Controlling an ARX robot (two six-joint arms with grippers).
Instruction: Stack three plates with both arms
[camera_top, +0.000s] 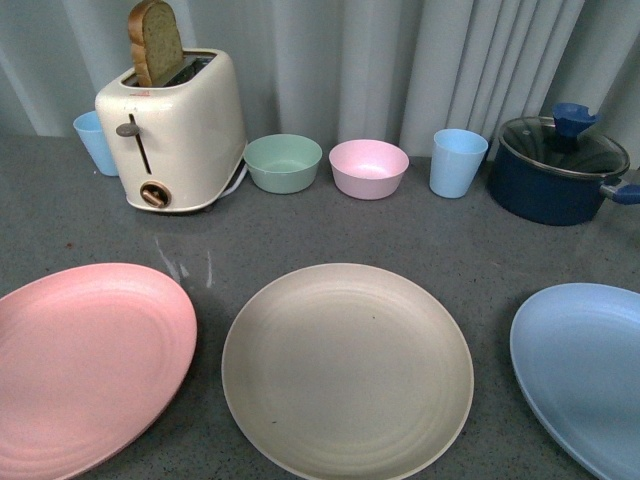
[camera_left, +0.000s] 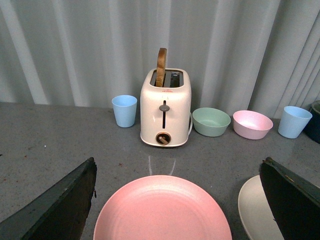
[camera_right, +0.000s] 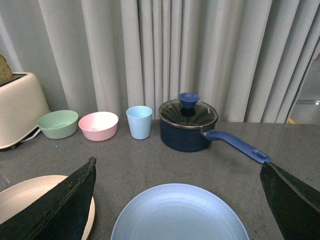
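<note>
Three plates lie side by side on the grey counter, apart from one another: a pink plate (camera_top: 85, 360) at the left, a beige plate (camera_top: 347, 365) in the middle, a light blue plate (camera_top: 590, 370) at the right. Neither arm shows in the front view. In the left wrist view my left gripper (camera_left: 177, 200) hangs open above the pink plate (camera_left: 162, 210), its dark fingers (camera_left: 55, 205) wide apart either side. In the right wrist view my right gripper (camera_right: 177, 200) is open above the light blue plate (camera_right: 180, 215). The beige plate's rim (camera_left: 255, 207) (camera_right: 20, 197) shows in both wrist views.
Along the back by the curtain stand a light blue cup (camera_top: 97, 142), a cream toaster (camera_top: 175, 125) holding a bread slice, a green bowl (camera_top: 283, 162), a pink bowl (camera_top: 368, 168), another light blue cup (camera_top: 457, 162) and a lidded dark blue pot (camera_top: 560, 168) with its handle pointing right.
</note>
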